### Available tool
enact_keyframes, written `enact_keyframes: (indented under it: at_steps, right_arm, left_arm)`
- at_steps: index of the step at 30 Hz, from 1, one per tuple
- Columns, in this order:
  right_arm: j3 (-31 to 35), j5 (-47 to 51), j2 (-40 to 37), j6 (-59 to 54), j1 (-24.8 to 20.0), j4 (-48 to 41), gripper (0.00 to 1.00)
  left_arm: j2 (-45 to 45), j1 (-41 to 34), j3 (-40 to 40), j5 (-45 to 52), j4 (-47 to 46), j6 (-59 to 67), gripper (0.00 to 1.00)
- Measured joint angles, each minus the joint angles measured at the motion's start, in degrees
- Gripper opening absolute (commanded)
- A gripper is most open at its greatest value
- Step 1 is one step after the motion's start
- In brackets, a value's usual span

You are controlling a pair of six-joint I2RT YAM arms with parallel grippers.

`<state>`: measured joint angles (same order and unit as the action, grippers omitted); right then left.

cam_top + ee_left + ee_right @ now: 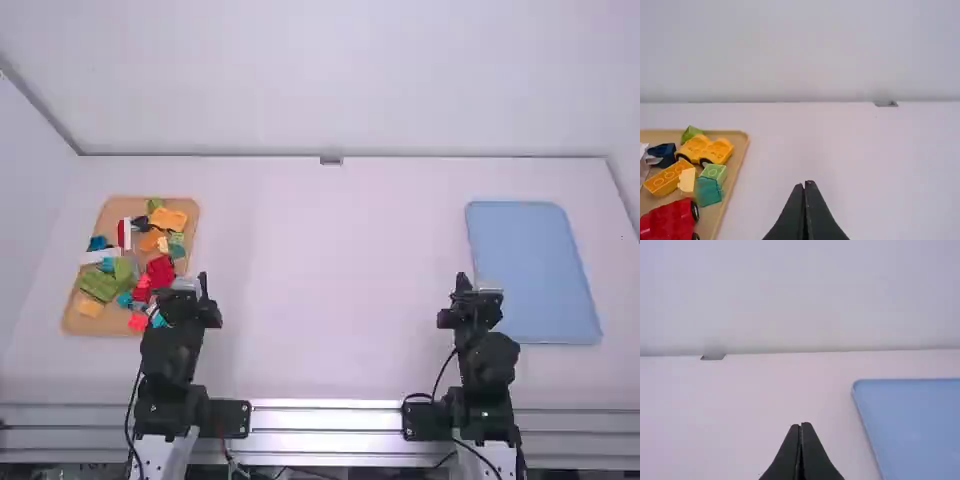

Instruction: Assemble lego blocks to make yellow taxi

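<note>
White table (330, 270), one, backed by one pale wall (330, 90). Two grippers noted: left gripper (188, 298) closed, two fingertips together; right gripper (476, 300) likewise. Near the left, one tan tray (115, 210) carries mixed blocks, including one yellow car base (706, 148) with two black wheels visible, one orange-yellow brick (669, 177), one cream piece (688, 181), one teal block (708, 191) and one red car base (670, 220). Near the right gripper, one blue tray (530, 270) lies flat

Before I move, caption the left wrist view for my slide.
Left gripper, jaws shut, and a tan tray bearing a yellow wheeled piece, a red wheeled piece and other blocks.
</note>
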<state>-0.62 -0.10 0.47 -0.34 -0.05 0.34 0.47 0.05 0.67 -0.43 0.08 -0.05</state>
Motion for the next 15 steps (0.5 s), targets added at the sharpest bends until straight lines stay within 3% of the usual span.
enact_keyframes:
  at_steps: [15]
  right_arm:
    - [-0.5, -0.5, 3.5, -0.1, 0.1, 0.2, 0.1]
  left_arm:
    - [2.6, 0.0, 0.7, -0.2, -0.5, 0.0, 0.1]
